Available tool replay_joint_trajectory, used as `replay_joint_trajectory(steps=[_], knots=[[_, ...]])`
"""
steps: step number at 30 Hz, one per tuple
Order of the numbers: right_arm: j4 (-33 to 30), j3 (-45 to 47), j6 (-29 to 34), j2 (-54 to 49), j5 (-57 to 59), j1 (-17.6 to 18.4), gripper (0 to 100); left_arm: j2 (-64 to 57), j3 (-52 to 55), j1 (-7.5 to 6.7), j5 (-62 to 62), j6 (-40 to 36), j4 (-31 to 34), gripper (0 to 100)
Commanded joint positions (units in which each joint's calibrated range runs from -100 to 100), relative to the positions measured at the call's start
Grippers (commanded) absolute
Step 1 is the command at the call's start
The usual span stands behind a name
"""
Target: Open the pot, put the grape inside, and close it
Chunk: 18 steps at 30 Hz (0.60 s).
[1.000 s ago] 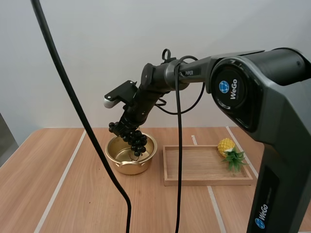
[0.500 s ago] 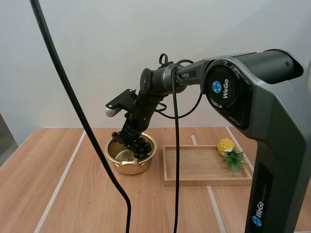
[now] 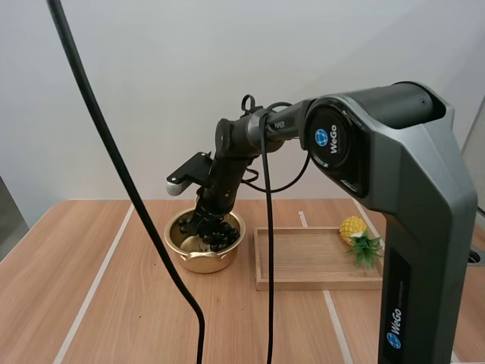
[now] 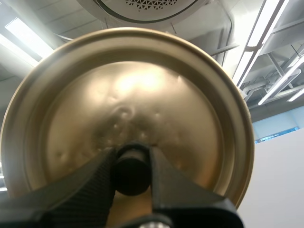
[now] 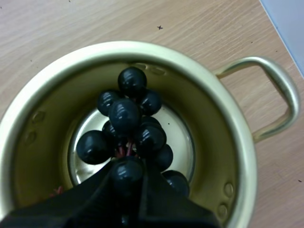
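Note:
The gold pot (image 3: 203,252) stands open on the table left of the wooden tray. My right gripper (image 3: 206,221) reaches down into its mouth, shut on the bunch of dark grapes (image 3: 214,233). From the right wrist camera the grapes (image 5: 130,128) hang inside the pot (image 5: 28,156), just above its shiny bottom, with the fingertips (image 5: 128,178) pinched on the nearest berries. My left gripper (image 4: 133,164) is shut on the black knob (image 4: 132,168) of the gold lid (image 4: 142,90), which is held up in the air with its top face toward the camera.
A wooden tray (image 3: 318,259) lies right of the pot. A small toy pineapple (image 3: 359,236) rests at its far right corner. One pot handle (image 5: 273,97) sticks out toward the table's side.
My right gripper has come down with the grapes, from hanging over the rim to inside the pot's mouth.

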Motion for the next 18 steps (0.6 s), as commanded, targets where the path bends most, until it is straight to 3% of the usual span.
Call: replay_joint_trajectory(steps=[1,18], knots=[[-1.3,0.2,0.5,1.6,4.3,0.0,0,-0.5,-0.2,-0.18,-2.0,0.0,0.5,0],[-1.0,0.2,0.5,4.4,0.4,0.0,0,-0.5,-0.2,-0.18,-2.0,0.0,0.5,0]])
